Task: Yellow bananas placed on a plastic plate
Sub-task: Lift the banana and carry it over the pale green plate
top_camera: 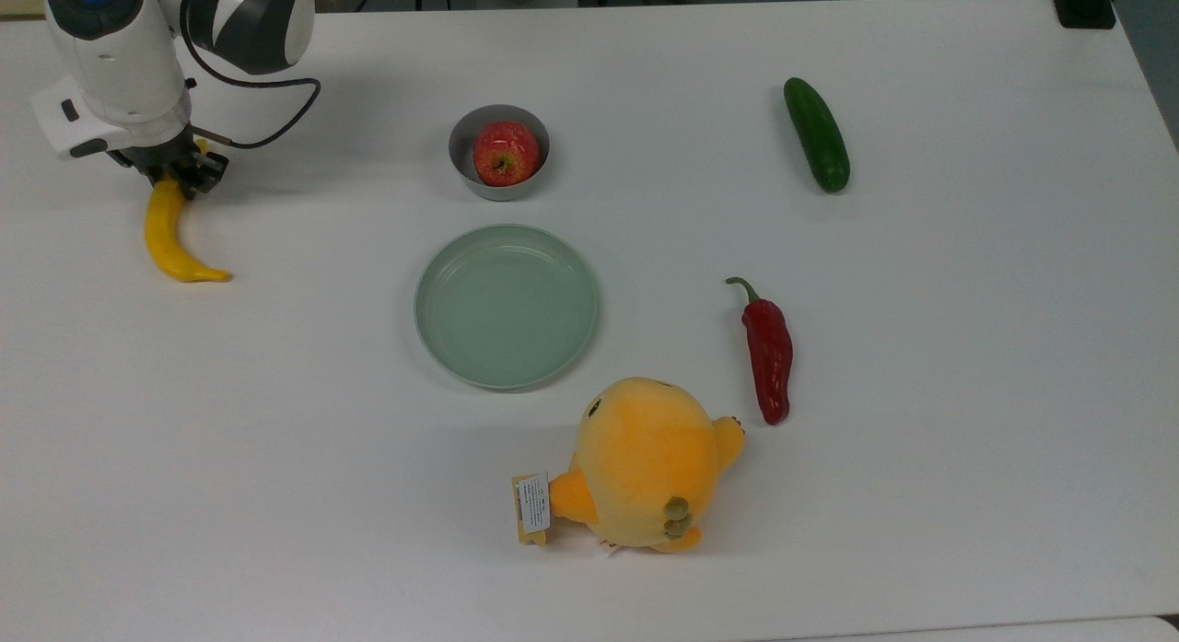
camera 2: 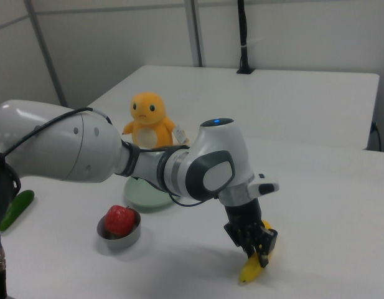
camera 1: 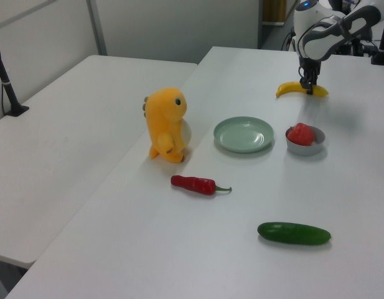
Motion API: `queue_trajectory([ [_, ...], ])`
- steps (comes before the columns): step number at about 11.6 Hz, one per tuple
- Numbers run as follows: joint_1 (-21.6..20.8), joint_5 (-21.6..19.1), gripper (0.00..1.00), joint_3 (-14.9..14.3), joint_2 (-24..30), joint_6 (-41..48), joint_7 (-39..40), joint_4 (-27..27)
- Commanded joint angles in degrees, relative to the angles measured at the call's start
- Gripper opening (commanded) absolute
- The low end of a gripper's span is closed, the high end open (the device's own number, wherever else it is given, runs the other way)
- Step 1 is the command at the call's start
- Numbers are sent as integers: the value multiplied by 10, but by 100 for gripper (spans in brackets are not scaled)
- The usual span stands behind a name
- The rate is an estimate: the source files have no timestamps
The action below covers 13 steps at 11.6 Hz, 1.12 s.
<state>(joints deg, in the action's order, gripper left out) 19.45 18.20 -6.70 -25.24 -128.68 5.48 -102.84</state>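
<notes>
The yellow banana lies curved on the white table at the top view's far left, well left of the mint-green plate. My gripper is down at the banana's upper end, its fingers closed around that end, which they partly hide. In the left view the banana lies at the far end of the table under the gripper, beyond the plate. The right view has the gripper pinching the top of the banana, with nothing on the plate behind.
A grey bowl holding a red apple stands just above the plate in the top view. A yellow-orange plush toy sits below the plate, a red chili to its right, a cucumber at upper right.
</notes>
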Motion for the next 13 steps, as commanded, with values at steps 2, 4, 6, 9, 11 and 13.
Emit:
queue_trajectory([
  [2,-4,-4,5,-4,5,-22,-7,3],
  [4,-10,-18,5,4,19,-21,-27,15],
  [6,-11,-26,5,30,22,-22,-56,20],
  [9,-12,-26,5,84,34,-22,-86,25],
  [11,-24,-25,5,121,34,-22,-118,35],
  [13,-40,-22,5,154,34,-22,-144,36],
])
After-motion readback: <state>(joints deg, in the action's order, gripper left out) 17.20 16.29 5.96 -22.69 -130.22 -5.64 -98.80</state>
